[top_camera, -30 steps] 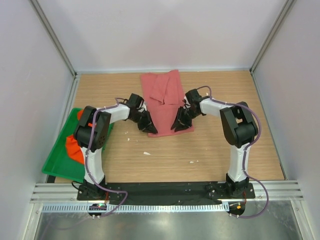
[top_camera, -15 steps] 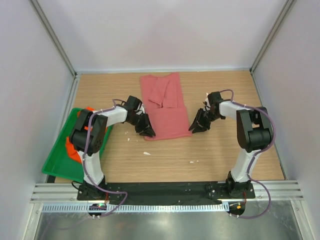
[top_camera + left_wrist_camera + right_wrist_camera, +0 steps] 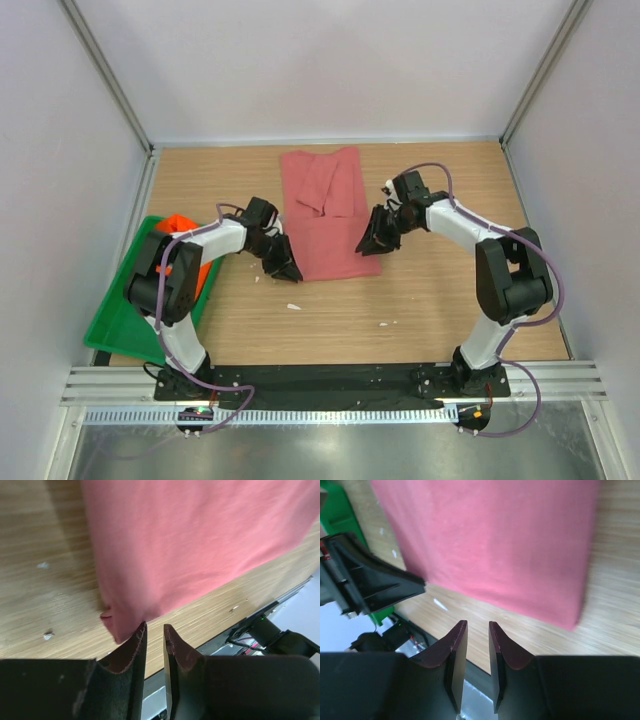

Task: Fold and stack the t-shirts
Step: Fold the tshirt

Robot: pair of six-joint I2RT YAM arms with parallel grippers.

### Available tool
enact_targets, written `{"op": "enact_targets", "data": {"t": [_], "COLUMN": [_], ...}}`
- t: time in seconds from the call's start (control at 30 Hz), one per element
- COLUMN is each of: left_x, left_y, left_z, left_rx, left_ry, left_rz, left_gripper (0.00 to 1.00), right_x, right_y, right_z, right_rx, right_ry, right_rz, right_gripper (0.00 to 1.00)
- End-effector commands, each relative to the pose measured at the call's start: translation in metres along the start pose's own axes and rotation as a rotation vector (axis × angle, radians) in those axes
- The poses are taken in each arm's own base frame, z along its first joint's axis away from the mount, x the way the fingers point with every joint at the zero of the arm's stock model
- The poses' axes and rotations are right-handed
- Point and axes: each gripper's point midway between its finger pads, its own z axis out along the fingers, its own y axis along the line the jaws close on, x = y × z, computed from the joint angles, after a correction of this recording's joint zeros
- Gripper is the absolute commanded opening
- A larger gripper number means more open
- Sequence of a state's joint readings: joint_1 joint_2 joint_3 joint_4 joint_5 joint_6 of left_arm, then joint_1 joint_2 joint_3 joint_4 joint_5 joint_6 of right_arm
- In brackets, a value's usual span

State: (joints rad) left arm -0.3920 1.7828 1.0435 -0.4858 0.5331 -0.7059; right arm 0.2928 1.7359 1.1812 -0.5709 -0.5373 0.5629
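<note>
Shirts, two: pink shirt [image 3: 325,215], seemingly orange shirt [image 3: 178,222].

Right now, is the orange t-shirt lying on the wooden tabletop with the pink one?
No, the orange t-shirt lies in the green tray at the left, apart from the pink t-shirt.

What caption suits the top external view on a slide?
Left gripper and right gripper flank the near end of the pink t-shirt; orange t-shirt lies in green tray.

The pink t-shirt [image 3: 325,215] lies flat on the table [image 3: 450,300], folded into a long rectangle. The orange t-shirt [image 3: 180,224] sits crumpled in the green tray [image 3: 115,325], well apart.
</note>
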Motion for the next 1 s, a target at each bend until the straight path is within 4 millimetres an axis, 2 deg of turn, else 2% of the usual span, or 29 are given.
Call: {"op": "enact_targets", "data": {"t": [0.0, 0.17, 0.4, 0.53, 0.6, 0.63, 0.7, 0.73, 0.77, 0.83, 0.87, 0.93, 0.97], "left_x": [0.004, 0.007, 0.020, 0.028, 0.030, 0.028, 0.023, 0.015, 0.011, 0.003, -0.004, -0.008, -0.011], "left_y": [0.007, 0.015, 0.037, 0.039, 0.028, 0.012, -0.005, -0.019, -0.024, -0.032, -0.033, -0.029, -0.023], "left_z": [0.001, -0.001, 0.003, 0.000, -0.007, -0.017, -0.030, -0.040, -0.042, -0.043, -0.037, -0.029, -0.018], "left_rx": [-0.015, -0.036, -0.084, -0.075, -0.039, 0.015, 0.058, 0.084, 0.093, 0.107, 0.107, 0.098, 0.088], "left_ry": [-0.002, -0.012, 0.005, 0.023, 0.022, 0.005, -0.014, -0.043, -0.049, -0.059, -0.059, -0.049, -0.039], "left_rz": [-0.019, -0.027, -0.056, -0.063, -0.066, -0.044, -0.025, -0.005, -0.006, -0.012, -0.014, -0.037, -0.050], "left_gripper": [0.20, 0.20, 0.19, 0.19, 0.19, 0.19, 0.21, 0.22, 0.23, 0.23, 0.23, 0.21, 0.20], "right_x": [0.006, 0.019, 0.029, 0.036, 0.036, 0.034, 0.031, 0.029, 0.023, 0.018, 0.012, 0.007, 0.002], "right_y": [0.012, -0.015, -0.056, -0.072, -0.072, -0.067, -0.059, -0.053, -0.047, -0.040, -0.035, -0.032, -0.031], "right_z": [0.011, 0.024, 0.028, 0.024, 0.017, 0.011, 0.003, -0.002, -0.006, -0.009, -0.010, -0.008, -0.004], "right_rx": [-0.074, -0.041, 0.014, 0.061, 0.080, 0.073, 0.062, 0.053, 0.045, 0.033, 0.024, 0.015, 0.009], "right_ry": [0.022, 0.072, 0.090, 0.101, 0.096, 0.080, 0.071, 0.060, 0.046, 0.037, 0.027, 0.026, 0.033], "right_rz": [0.038, 0.067, 0.102, 0.101, 0.081, 0.070, 0.060, 0.051, 0.043, 0.042, 0.035, 0.043, 0.050], "right_gripper": [0.29, 0.29, 0.28, 0.28, 0.28, 0.28, 0.28, 0.28, 0.28, 0.28, 0.28, 0.28, 0.28]}}
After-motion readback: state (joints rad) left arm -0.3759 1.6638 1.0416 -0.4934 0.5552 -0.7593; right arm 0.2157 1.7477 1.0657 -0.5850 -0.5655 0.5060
